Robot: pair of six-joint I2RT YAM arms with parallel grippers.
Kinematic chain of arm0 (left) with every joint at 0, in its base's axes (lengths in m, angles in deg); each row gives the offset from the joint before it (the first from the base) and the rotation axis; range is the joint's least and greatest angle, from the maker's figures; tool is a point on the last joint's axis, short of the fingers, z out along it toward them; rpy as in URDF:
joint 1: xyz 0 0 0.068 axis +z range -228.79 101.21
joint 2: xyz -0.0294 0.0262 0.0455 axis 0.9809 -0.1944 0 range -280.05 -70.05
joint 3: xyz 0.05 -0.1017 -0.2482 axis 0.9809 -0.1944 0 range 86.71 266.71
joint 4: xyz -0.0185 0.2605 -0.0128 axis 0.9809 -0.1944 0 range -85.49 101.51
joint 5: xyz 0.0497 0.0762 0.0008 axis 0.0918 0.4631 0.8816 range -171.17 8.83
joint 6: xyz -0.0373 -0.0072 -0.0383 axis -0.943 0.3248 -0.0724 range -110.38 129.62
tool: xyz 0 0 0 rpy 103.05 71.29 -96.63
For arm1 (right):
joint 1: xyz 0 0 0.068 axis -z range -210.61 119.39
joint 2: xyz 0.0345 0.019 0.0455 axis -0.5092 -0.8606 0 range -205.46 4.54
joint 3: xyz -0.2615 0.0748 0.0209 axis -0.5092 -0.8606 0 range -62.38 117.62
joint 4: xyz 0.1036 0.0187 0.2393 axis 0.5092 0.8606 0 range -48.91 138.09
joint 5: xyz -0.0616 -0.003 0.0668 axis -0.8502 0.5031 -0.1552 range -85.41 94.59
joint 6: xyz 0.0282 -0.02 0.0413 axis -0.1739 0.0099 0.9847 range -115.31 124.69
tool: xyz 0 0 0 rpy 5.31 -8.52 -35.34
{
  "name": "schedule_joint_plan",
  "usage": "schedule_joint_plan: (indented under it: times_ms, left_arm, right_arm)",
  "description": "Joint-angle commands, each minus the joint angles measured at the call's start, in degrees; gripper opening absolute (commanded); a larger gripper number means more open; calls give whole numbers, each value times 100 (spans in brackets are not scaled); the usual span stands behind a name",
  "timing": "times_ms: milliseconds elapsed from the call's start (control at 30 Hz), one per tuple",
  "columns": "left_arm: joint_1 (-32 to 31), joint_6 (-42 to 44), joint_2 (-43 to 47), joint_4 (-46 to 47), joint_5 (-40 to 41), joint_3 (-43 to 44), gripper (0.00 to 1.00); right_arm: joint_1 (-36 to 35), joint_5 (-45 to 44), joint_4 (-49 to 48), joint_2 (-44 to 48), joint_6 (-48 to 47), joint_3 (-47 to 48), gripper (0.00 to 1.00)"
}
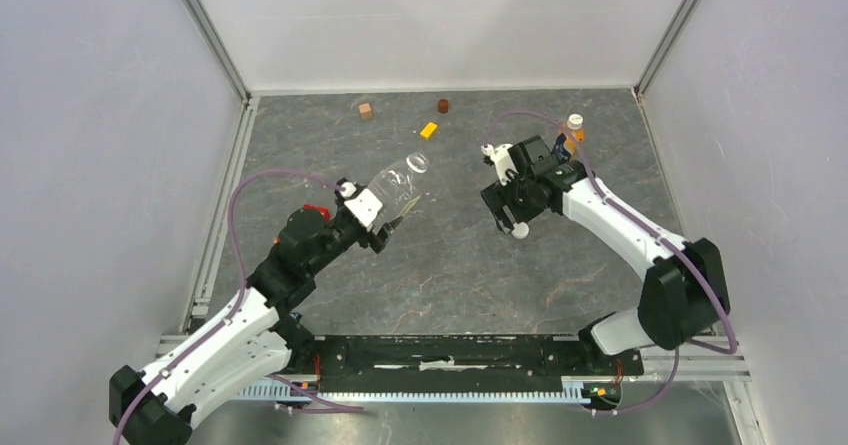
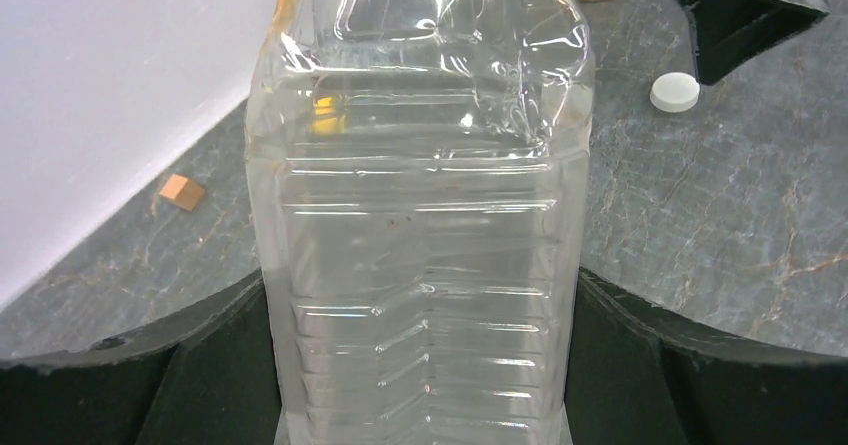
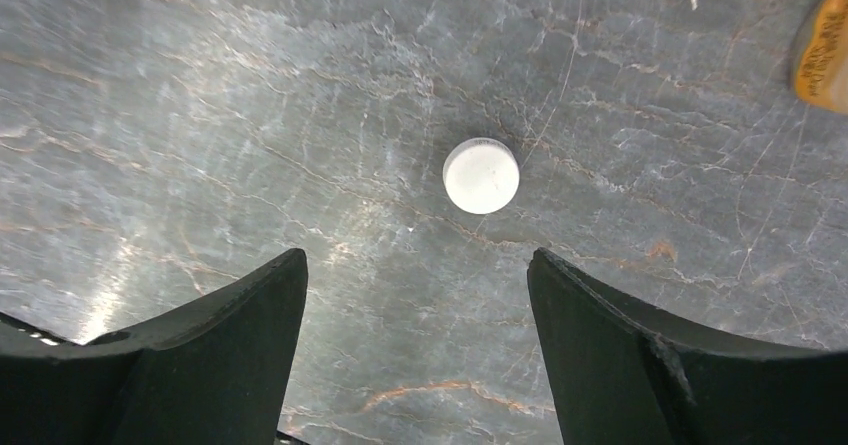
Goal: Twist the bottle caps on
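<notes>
The right claw (image 3: 417, 265) hangs low over the table (image 3: 200, 115) with its two dark fingers (image 3: 230, 335) spread wide and nothing between them. The loose white cap (image 3: 481, 175) lies flat on the grey marbled surface just past the fingertips, touching neither finger.

The left claw (image 2: 422, 295) pinches the clear bottle (image 2: 420, 215) by its lower body, with one finger (image 2: 200, 385) pressed to each side. This bottle is held off the table and tilted, its neck pointing away from the arm. It is well to the left of the loose cap and apart from it.

The orange bottle (image 1: 573, 137) stands upright beyond the loose cap and a little to its right, behind the right claw. A second white cap (image 1: 575, 121) sits on its top. Whether that one is screwed tight cannot be told.

Farther back from the loose cap and to its left, three small things lie apart from one another. The yellow block (image 1: 429, 130) is nearest. The dark brown cylinder (image 1: 443, 105) and the light brown cube (image 1: 366, 111) sit close to the back wall.
</notes>
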Motion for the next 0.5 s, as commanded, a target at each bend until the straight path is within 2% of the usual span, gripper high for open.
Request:
schedule_joint_plan:
  times_ms: [0,100,467]
  left_arm:
    - [-2,812,631,1549,-303,-867,41]
    - [-1,1135,1025,2644,-375,-1757,46]
    - [-3,1231,1088,2692,-165,-2080,43]
  right_arm:
    - [4,-359,177,-409,-335,215,84]
    - [25,-481,168,-765,-389,269,79]
    - [606,-142,-119,-1357,-512,155,65]
